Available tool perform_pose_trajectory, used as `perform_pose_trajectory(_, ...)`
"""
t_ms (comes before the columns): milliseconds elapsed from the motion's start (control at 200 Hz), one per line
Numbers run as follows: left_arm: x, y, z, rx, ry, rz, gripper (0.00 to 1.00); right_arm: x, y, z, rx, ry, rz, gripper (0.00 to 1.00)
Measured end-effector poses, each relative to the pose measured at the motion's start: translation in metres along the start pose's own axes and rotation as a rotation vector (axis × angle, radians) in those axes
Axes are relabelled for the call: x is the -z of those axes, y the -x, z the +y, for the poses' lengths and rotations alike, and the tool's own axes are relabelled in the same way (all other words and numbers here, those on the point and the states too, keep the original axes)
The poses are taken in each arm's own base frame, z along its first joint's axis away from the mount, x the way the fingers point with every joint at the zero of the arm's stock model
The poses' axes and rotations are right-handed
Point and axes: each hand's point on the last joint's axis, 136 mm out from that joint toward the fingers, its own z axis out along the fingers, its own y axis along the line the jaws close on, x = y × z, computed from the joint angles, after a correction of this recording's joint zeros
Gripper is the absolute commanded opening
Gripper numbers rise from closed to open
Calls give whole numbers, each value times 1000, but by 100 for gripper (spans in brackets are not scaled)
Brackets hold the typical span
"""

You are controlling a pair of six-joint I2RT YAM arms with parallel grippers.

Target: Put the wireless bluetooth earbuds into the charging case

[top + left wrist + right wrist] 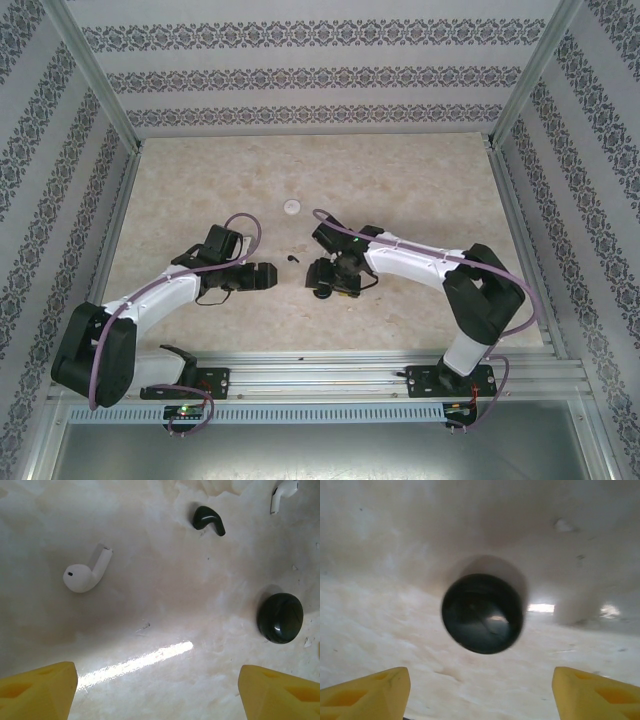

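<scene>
A white earbud [85, 572] lies on the marble table, ahead and left of my left gripper [157, 690], which is open with nothing between its yellow fingers [40, 690]. A black earbud [208, 520] lies farther off, and another white earbud [284, 492] shows at the top right edge. A black round charging case [280, 617] sits shut to the right. It also lies just ahead of my open right gripper [480, 690], between the lines of the fingers [592, 692]. From above, the black earbud [292, 259] lies between the left gripper [265, 277] and the right gripper [320, 283].
A small white round disc [292, 207] lies farther back at the table's middle. Patterned walls and metal posts [95, 75] close the table in on three sides. The metal rail [320, 375] with both arm bases runs along the near edge.
</scene>
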Motion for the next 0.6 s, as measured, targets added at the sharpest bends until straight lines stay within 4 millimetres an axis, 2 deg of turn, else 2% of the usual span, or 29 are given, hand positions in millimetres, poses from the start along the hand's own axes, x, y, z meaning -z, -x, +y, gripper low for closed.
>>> perform_pose_trajectory(90,1,2,-1,-14,-1,-5,84,-12,-1,5,-26,10,14,80)
perform_pose_trajectory(235,1,3,-1,-35,2,-8,84,-33,0,0,-75,-19,37,79)
perform_pose_trajectory(355,6,5,-3,-49,-2,-24,84,-33,6,9,-81,-10,33,78)
perform_pose_trajectory(599,9,-1,1,-55,8,-38,84,-36,7,7,-43,-115,65,76)
